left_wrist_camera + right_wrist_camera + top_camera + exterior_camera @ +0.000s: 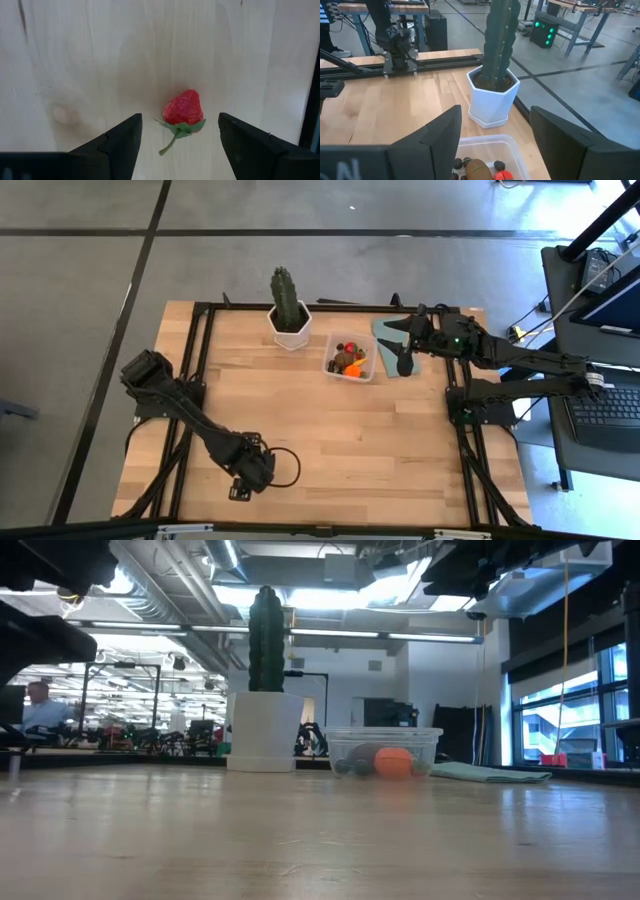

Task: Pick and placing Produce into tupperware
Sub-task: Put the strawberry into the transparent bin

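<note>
A red strawberry (183, 108) with a green stem lies on its side on the wooden table. My left gripper (180, 134) points down over it near the table's front left, open, one finger on each side of the berry without touching it. In the high view the left gripper (250, 470) hides the berry. The clear tupperware (350, 362) stands mid-table and holds an orange ball (393, 762), a brown oval (477, 170) and other small produce. My right gripper (402, 340) hovers open above the table's far right, beside the tupperware.
A green cactus in a white hexagonal pot (288, 315) stands just left of the tupperware at the far edge. A flat blue-green cloth (390, 352) lies to its right, under the right gripper. A black cable loop (287, 467) lies beside my left gripper. Bare wood fills the table's middle and near right.
</note>
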You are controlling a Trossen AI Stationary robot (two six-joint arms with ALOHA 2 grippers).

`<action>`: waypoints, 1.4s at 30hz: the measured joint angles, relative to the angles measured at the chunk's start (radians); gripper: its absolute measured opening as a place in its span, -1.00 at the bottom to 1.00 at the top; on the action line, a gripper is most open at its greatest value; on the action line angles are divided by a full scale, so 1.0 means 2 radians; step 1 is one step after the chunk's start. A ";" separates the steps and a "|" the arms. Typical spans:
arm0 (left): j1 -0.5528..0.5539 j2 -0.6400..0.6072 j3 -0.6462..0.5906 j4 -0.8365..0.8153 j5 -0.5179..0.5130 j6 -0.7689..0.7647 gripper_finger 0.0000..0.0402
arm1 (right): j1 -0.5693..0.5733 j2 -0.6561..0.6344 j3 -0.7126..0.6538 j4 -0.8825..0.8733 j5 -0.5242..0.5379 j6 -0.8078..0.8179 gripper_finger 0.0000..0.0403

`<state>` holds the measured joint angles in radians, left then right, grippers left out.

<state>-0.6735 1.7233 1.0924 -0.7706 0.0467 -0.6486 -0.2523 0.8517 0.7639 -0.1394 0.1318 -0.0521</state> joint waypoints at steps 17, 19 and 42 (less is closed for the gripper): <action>-0.009 0.052 0.001 0.007 0.023 -0.001 0.25 | 0.000 0.000 0.000 0.000 0.000 -0.002 0.18; -0.008 0.055 0.002 0.007 0.024 -0.005 0.25 | 0.000 0.000 0.000 0.000 0.000 -0.002 0.18; -0.008 0.056 0.000 0.013 0.006 -0.043 0.07 | 0.000 0.000 0.000 0.000 0.000 -0.002 0.18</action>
<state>-0.6895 1.8362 1.0931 -0.7455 0.0587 -0.7341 -0.2523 0.8516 0.7639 -0.1398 0.1318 -0.0559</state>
